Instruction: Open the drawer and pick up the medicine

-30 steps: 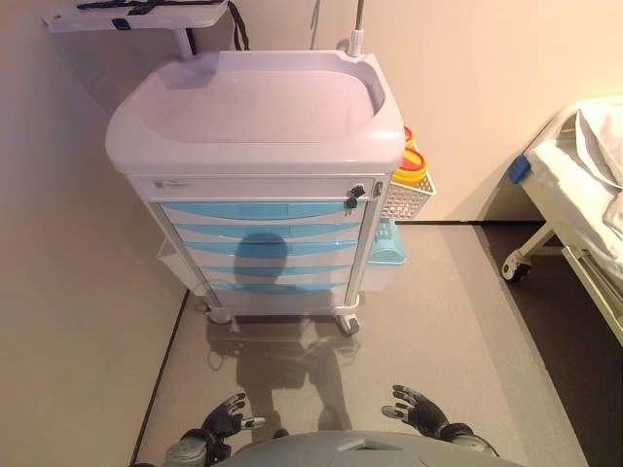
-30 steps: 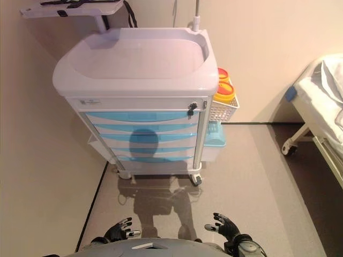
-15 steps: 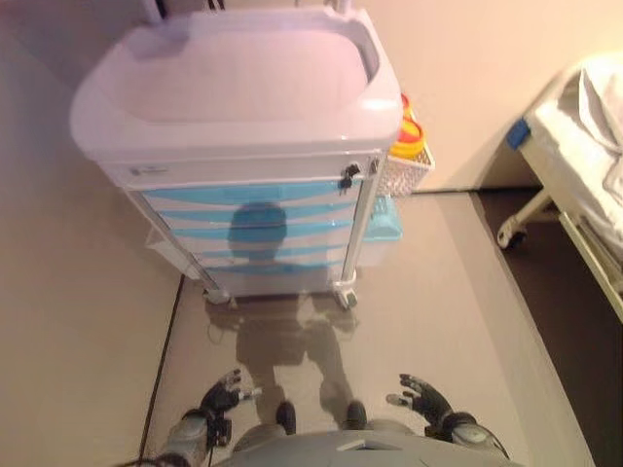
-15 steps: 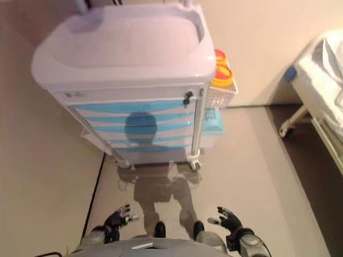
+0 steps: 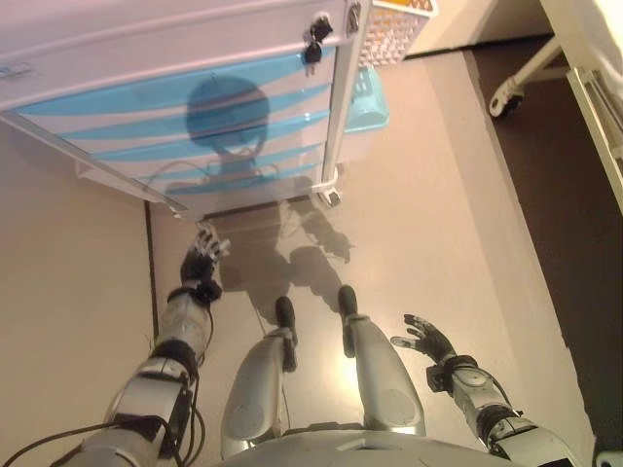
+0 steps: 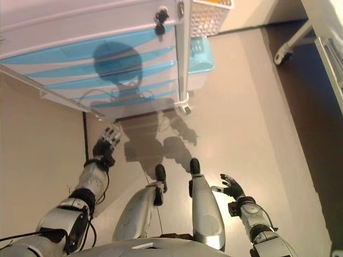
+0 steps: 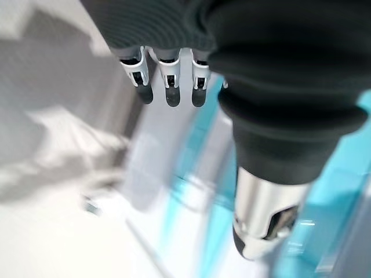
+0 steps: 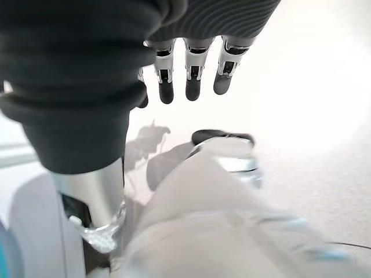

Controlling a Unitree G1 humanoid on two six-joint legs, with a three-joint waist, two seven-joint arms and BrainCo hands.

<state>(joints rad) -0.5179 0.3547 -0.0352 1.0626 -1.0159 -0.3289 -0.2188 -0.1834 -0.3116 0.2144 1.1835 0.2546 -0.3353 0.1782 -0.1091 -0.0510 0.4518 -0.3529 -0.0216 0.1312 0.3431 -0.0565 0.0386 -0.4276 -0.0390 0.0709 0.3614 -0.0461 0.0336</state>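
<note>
View tipped down since earlier; left hand (image 5: 203,244) now stretched up, fingers loose, just below cart's blue drawers (image 5: 185,126) upper left, all closed. Right hand (image 5: 425,338) open, lower right, idle. Medicine not visible.

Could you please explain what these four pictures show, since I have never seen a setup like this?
A humanoid robot stands before a medical cart with blue drawers, all shut. Two pictures come from cameras in its head, looking down; the other two from cameras on its wrists, looking along each hand. The left hand reaches out low toward the cart's bottom, fingers straight, touching nothing. The right hand hangs open by its side. Neither holds anything, and no medicine shows. A key hangs in the cart's lock, a white basket hangs on its side, and a bed stands to the right.
</note>
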